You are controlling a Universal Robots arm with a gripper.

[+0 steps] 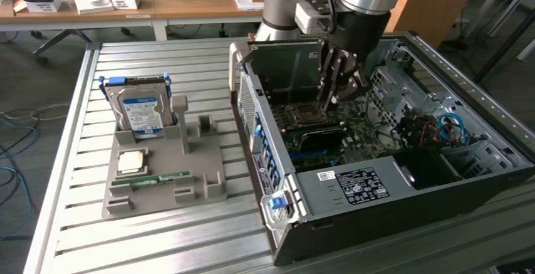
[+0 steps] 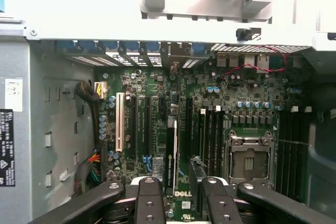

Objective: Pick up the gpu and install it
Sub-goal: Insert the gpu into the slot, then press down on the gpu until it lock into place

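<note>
The gpu (image 1: 320,138) is a thin dark card standing on edge on the motherboard inside the open computer case (image 1: 351,186). In the wrist view the gpu (image 2: 172,150) shows edge-on, upright among the long expansion slots. My gripper (image 1: 334,98) hangs inside the case, just above the card and beside the processor socket (image 1: 305,112). Seen from the wrist, the gripper (image 2: 182,182) is open. Its two dark fingers (image 2: 149,200) stand either side of the card's line with a gap on each side, touching nothing.
On the slatted table at the exterior view's left, a grey holder tray (image 1: 163,186) carries a hard drive (image 1: 140,111) with a blue-white label, a green memory stick (image 1: 159,179) and a square chip (image 1: 132,161). Blue cables (image 1: 451,126) and drive bays crowd the case's far side.
</note>
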